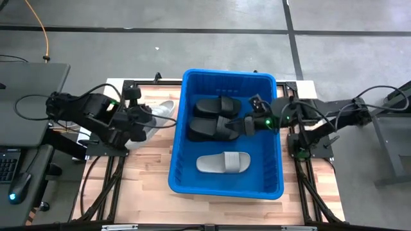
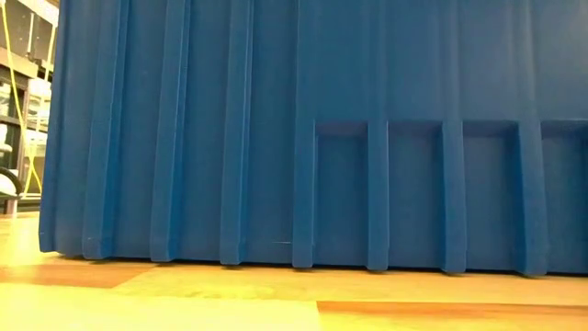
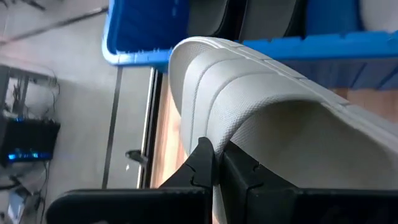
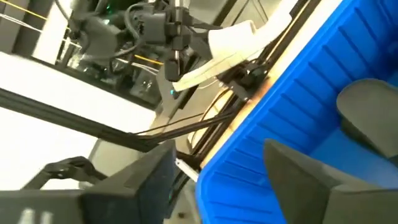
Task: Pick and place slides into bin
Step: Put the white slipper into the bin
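The blue bin (image 1: 186,86) stands mid-table; its wall fills the low view (image 2: 276,138). Inside lie two black slides (image 1: 217,106) (image 1: 210,128) and a pale grey-white slide (image 1: 223,163). My left gripper (image 1: 146,122) is shut on another pale slide (image 1: 160,113) just left of the bin's left wall. It also shows in the right wrist view (image 4: 227,46). My right gripper (image 1: 245,125) is open and empty over the bin's inside, beside the black slides. My left gripper (image 3: 216,165) pinches the ribbed strap of the pale slide at its edge (image 3: 236,138) between its two fingers. My left gripper's fingers (image 4: 176,59) point down at a slant. The slide is lifted clear of the table and tilted, stretching away from the fingers toward the bin.
The bin's rim (image 3: 124,50) stands close to the held slide. The wooden table top (image 1: 141,173) shows to the left of and in front of the bin. Dark frame bars and cables run along both table sides (image 1: 302,151).
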{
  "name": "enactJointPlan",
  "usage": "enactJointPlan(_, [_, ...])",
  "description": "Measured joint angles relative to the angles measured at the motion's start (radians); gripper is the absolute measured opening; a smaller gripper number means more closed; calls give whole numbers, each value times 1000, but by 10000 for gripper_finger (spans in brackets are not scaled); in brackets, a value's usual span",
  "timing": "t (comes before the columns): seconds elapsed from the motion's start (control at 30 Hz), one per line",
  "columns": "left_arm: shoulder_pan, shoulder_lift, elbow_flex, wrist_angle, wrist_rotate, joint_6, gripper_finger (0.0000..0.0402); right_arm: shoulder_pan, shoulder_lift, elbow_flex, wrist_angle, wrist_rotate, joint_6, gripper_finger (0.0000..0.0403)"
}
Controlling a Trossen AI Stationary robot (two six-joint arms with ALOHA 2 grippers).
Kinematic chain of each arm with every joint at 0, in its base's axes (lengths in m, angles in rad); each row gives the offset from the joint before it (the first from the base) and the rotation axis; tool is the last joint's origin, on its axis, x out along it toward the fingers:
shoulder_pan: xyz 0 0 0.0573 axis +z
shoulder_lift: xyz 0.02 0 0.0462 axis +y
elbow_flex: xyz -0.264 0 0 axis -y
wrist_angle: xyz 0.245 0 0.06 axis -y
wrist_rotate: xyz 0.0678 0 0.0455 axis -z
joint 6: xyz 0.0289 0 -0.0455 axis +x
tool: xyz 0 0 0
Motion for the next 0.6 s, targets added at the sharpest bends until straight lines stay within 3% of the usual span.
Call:
enactJointPlan(0.23, [-135,0,9,124,-84,0,0,-130,4,0,38,-176,63,282])
enactJointPlan(0.6, [-185,11,10,465,-190,225,0,-296,54,0,107,-506,201,289])
